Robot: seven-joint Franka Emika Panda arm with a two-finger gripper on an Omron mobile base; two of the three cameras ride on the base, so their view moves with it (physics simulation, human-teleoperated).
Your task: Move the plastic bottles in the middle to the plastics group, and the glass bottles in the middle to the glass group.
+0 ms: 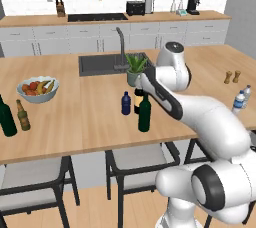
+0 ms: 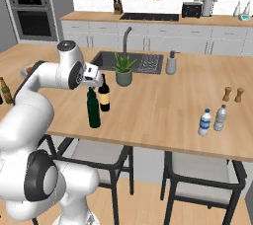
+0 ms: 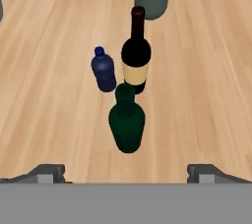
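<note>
gripper: the gripper (image 3: 126, 173) hung above the middle cluster, looking down on it; finger tips sat wide apart at the bottom of the hand view, nothing between them, holding nothing
middle cluster: slim green wine bottle (image 3: 127, 120) nearest the hand, labelled wine bottle (image 3: 136, 56) just behind it, dark blue plastic bottle (image 3: 103, 70) beside those two on the left of the hand view; all upright, packed close
glass group: stout green bottle (image 1: 6, 117) and amber beer bottle (image 1: 22, 115) side by side at the far left of the counter (image 1: 90, 122), well apart from the cluster
plastics group: two clear water bottles (image 2: 212, 119) near the right edge, wooden shakers (image 2: 233, 93) behind them
risk 1: probably a knock-over; the three bottles stood so close that a finger coming down on the green one could clip the labelled bottle or the blue one
risk 2: tall narrow bottles, likely to tip or slip if gripped high on the neck or off-centre
risk 3: long carry to the far left; a swinging bottle could hit the fruit bowl (image 1: 37, 90) or the beer bottle on set-down
containers: the bowl held fruit, bananas visible; pot (image 2: 123, 77) by the sink (image 2: 148, 63) held a plant; bottle contents could not be told
</note>
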